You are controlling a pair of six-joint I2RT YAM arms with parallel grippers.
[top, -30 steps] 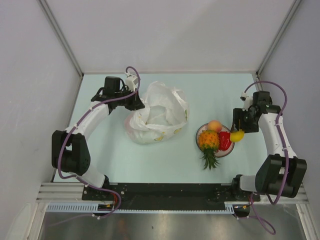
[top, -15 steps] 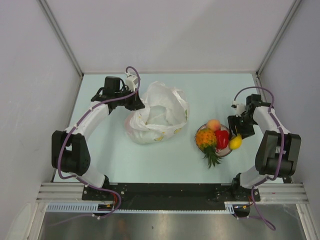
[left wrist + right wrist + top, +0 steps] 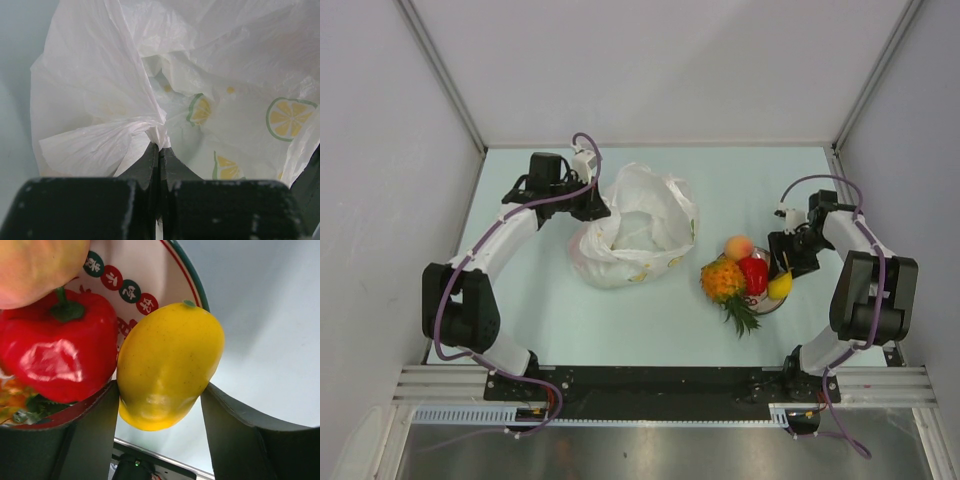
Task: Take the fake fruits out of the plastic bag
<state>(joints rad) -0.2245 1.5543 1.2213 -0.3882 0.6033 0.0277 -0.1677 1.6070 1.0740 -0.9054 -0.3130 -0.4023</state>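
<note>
The plastic bag (image 3: 638, 228), white and crinkly with lemon-slice prints, lies at the table's middle left with its mouth open. My left gripper (image 3: 596, 208) is shut on a bunched fold of the bag's left rim, which shows in the left wrist view (image 3: 100, 100) pinched at the fingertips (image 3: 159, 148). My right gripper (image 3: 783, 270) is shut on a yellow mango (image 3: 167, 360) that touches the right rim of the round plate (image 3: 150, 275). On the plate (image 3: 768, 305) lie an orange pineapple (image 3: 722, 280), a red fruit (image 3: 752, 272) and a peach (image 3: 738, 247). No fruit shows inside the bag.
White walls close the table at the back and both sides. The black rail with both arm bases runs along the near edge. The pineapple's green crown (image 3: 742, 318) sticks out over the plate's front rim.
My right gripper has swung left and down with the mango to the plate's right rim. The plate and its fruits have shifted slightly left. The left gripper and bag have not moved.
</note>
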